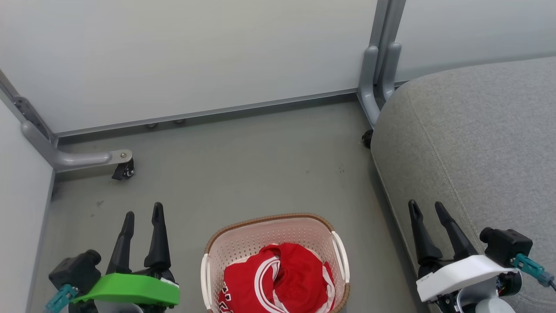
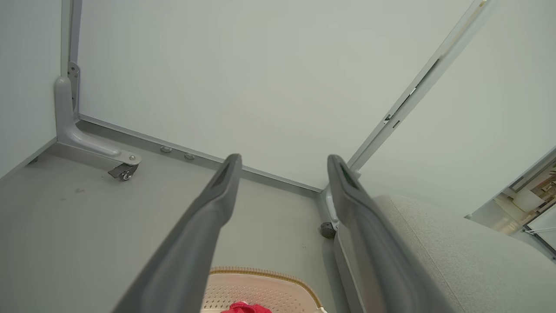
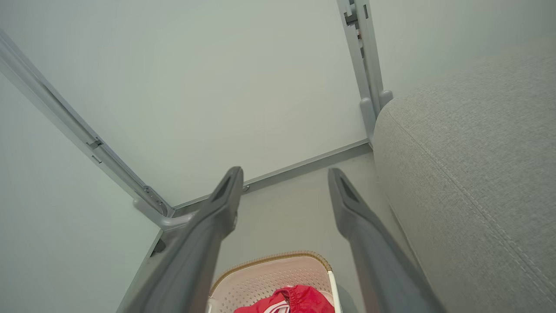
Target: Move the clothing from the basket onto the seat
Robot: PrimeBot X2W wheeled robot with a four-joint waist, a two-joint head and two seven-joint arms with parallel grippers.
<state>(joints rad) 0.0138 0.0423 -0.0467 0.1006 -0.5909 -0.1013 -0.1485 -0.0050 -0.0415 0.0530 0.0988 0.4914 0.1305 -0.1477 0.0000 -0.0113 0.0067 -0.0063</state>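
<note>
Red clothing (image 1: 278,280) with white trim lies bunched inside the cream perforated basket (image 1: 256,237), which stands on the floor at the bottom centre of the head view. The light-grey seat (image 1: 473,143) fills the right side, its edge close to the basket. My left gripper (image 1: 143,211) hangs open to the left of the basket, nothing between its fingers. My right gripper (image 1: 428,204) is open too, over the seat's front edge, right of the basket. The basket rim (image 2: 269,274) and a bit of red cloth (image 2: 243,308) show low in the left wrist view; the basket (image 3: 269,278) and clothing (image 3: 295,300) also show in the right wrist view.
Pale partition walls (image 1: 195,56) close off the back and left. Their grey feet with castors (image 1: 124,169) stand on the floor at the left, and a grey post (image 1: 378,74) stands beside the seat's back corner. Bare grey floor (image 1: 243,165) lies beyond the basket.
</note>
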